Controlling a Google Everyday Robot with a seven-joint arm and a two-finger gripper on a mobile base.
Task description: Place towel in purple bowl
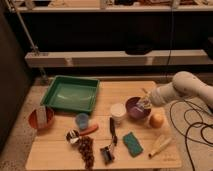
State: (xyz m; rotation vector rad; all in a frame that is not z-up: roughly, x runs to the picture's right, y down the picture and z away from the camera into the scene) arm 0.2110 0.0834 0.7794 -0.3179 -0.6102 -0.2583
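A purple bowl sits on the wooden table, right of centre. My gripper hangs over the bowl's right rim at the end of the white arm that comes in from the right. Something pale shows at the gripper tip over the bowl; I cannot tell whether it is the towel. No towel is clearly visible elsewhere on the table.
A green tray is at back left, an orange bowl at the left edge. Near the purple bowl are a white cup, an orange, a blue cup, a green sponge, a banana, grapes and a carrot.
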